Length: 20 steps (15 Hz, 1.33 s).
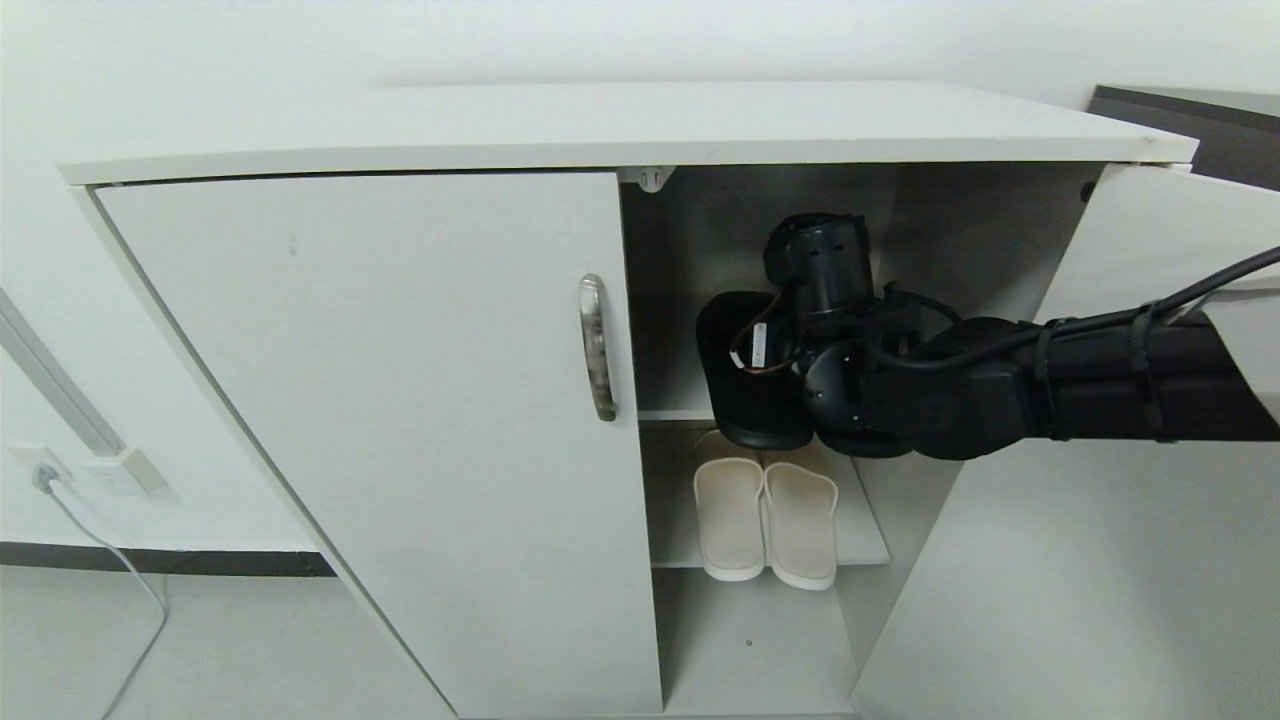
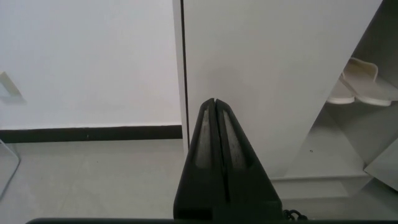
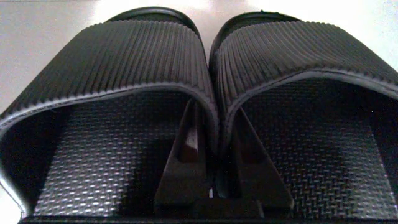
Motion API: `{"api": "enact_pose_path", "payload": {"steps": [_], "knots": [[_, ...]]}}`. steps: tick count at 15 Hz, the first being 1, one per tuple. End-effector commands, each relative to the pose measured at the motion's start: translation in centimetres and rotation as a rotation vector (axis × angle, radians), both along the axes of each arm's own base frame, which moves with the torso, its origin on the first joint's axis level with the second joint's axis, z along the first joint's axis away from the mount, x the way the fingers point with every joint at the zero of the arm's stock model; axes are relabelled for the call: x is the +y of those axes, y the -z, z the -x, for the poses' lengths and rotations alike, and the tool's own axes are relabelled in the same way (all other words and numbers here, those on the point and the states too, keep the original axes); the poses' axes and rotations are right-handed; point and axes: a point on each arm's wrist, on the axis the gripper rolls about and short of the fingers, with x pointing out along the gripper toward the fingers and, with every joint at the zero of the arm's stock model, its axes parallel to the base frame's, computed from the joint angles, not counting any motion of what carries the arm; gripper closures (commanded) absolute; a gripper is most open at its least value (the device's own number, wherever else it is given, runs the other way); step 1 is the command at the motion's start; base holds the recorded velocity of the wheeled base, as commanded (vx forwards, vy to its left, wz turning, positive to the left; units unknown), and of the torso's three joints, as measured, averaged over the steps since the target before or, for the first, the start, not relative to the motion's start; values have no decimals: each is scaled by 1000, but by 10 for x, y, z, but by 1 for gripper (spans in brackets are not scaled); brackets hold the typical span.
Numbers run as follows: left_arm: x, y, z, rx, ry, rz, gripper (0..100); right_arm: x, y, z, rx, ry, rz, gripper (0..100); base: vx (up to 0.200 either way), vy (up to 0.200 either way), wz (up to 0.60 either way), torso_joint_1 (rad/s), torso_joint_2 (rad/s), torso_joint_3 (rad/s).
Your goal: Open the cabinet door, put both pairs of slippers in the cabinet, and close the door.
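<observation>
step: placing second pair | my right gripper (image 3: 214,121) pinches the black slippers (image 1: 760,415) by their inner sides, inside the cabinet (image 1: 600,120), probably just over the upper shelf (image 1: 665,412) | white slippers (image 1: 765,520) lie below | left gripper (image 2: 214,106) pressed together | next: set down, release, withdraw

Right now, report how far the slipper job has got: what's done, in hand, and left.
Done: the right cabinet door stands open, and the white slippers lie on the lower shelf. In hand: the right gripper is shut on the black slippers, holding them inside, about level with the upper shelf. Left: release that pair, withdraw, close the door.
</observation>
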Motion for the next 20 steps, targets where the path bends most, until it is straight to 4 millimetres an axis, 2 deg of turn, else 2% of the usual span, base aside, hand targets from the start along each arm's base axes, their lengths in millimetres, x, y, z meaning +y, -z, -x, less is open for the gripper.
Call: {"api": "enact_pose_path", "payload": {"steps": [1,2,3,5,8,12,15,19,20], "knots": [[0,0,0,0,-1,0,100,0,1,0,2,0,2,100,0,0,0,0,0,0],[0,0,0,1,-1,0,100,0,1,0,2,0,0,100,0,0,0,0,0,0],[0,0,0,1,-1,0,100,0,1,0,2,0,0,0,0,0,0,0,0,0],[0,0,0,1,-1,0,100,-1,2,4,8,-2,7,0,0,0,0,0,0,0],[0,0,0,1,-1,0,100,-7,-2,24,17,-15,9,0,0,0,0,0,0,0],[0,0,0,1,-1,0,100,-17,-12,75,-2,-81,-8,0,0,0,0,0,0,0],[0,0,0,1,-1,0,100,-28,-8,117,-29,-121,-20,0,0,0,0,0,0,0],[0,0,0,1,-1,0,100,-44,0,154,-44,-188,-41,0,0,0,0,0,0,0],[0,0,0,1,-2,0,100,-43,0,158,-46,-200,-40,0,0,0,0,0,0,0]]}}
